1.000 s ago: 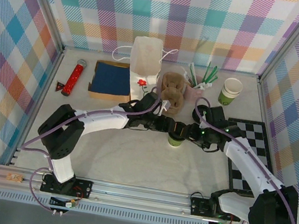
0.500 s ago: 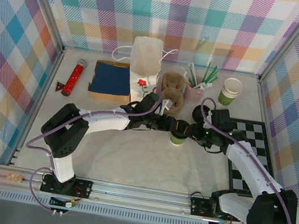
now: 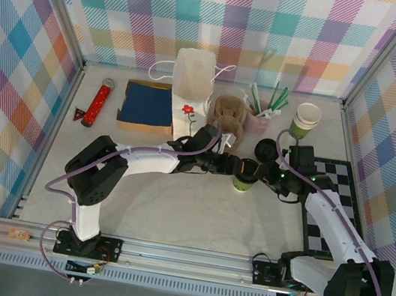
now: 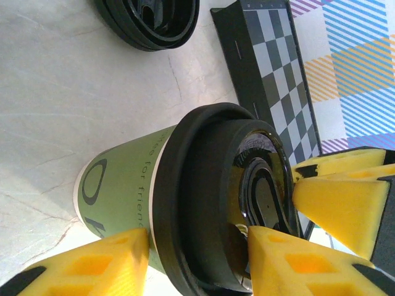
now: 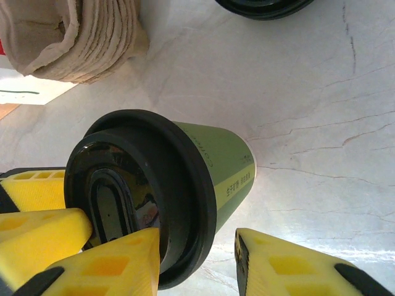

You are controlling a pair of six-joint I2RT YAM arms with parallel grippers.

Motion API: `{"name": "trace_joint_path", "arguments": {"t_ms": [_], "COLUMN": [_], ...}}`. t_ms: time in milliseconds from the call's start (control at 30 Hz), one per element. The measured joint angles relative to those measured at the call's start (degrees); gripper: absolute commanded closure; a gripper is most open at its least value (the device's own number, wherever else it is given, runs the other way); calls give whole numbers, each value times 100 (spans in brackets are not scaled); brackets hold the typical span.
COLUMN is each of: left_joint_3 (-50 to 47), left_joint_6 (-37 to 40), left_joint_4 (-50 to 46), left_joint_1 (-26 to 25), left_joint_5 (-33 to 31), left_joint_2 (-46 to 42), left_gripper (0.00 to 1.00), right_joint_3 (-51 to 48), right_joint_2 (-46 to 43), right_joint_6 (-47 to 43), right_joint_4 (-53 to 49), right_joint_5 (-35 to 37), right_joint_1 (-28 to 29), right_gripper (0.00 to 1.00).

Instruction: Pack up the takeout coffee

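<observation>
Takeout coffee (image 3: 246, 174): upright on the table (image 3: 173, 205), a little right of centre, green body with the black lid seated on top. In the top view one arm reaches it from 9 o'clock and the other from 3 o'clock.

Left gripper (image 4: 197, 237): rolled on its side at the cup. In the left wrist view one yellow finger (image 4: 92, 265) bears on the green wall just under the lid rim. The other rests on the lid top. Both touch, so it is pinching the cup across the rim.

Right gripper (image 5: 197, 240): straddles the same rim from the opposite side. In the right wrist view one finger lies against the lid top. The other finger (image 5: 296, 265) stands apart from the green wall with bare table showing between, so the jaws are spread, not clamped.

Surroundings, read from the cup in the top view:
- Spare lids (image 3: 264, 150), black, flat on the table near 1 o'clock.
- Stack of cups (image 3: 307, 119), farther out at 1 o'clock.
- Pulp carrier (image 3: 228, 115), brown, at 11 o'clock.
- White bag (image 3: 193, 79), beyond the carrier at 11 o'clock.
- Checkered mat (image 3: 345, 176), at 3 o'clock, partly under the right arm.
</observation>
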Motion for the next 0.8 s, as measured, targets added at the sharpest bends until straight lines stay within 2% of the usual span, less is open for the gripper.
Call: {"name": "trace_joint_path", "arguments": {"t_ms": [200,300,367,500,700,800], "left_joint_3": [264,372,437,544,848,1036], "left_joint_6": [-74,-81,-90,-72,79,144], "left_joint_4": [-4,-15,-37,-234,-905,-1198], "left_joint_1": [-98,-146,-170,-188,-195,-192], "left_joint_5": [13,13,13,-2,-42,-57], "left_joint_2": [219,295,337,382,382,382], "left_gripper": [55,54,50,37,30,26], "right_joint_3": [85,144,188,304,538,673], "right_joint_2": [-87,-116,-127,-140,-341,-490], "right_joint_6": [0,-2,-13,-61,-343,-540], "right_joint_4": [-256,-417,-549,-822,-960,-1025], "right_joint_5": [293,439,546,715,730,730], "right_joint_1": [-42,-59,-66,-66,-66,-66], "right_gripper": [63,60,57,50,36,33]}}
